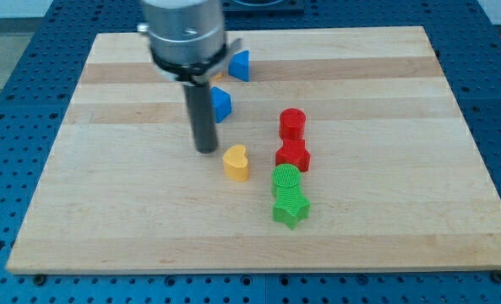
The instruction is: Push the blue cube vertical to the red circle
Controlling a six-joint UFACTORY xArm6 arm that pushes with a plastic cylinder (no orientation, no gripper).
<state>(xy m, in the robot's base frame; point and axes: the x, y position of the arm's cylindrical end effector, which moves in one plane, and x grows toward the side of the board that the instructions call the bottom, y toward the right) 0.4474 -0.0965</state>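
Note:
The blue cube [221, 103] lies near the board's upper middle, partly hidden behind my rod. The red circle [292, 123] stands to its right and slightly lower. My tip [205, 149] rests on the board just below and left of the blue cube, and left of the yellow heart [236, 163]. I cannot tell whether the rod touches the cube.
A blue triangular block [240, 65] lies at the view's top, above the cube. A red block [293, 156], a green circle [286, 179] and a green star [290, 208] form a column below the red circle. The wooden board [385, 219] sits on a blue perforated table.

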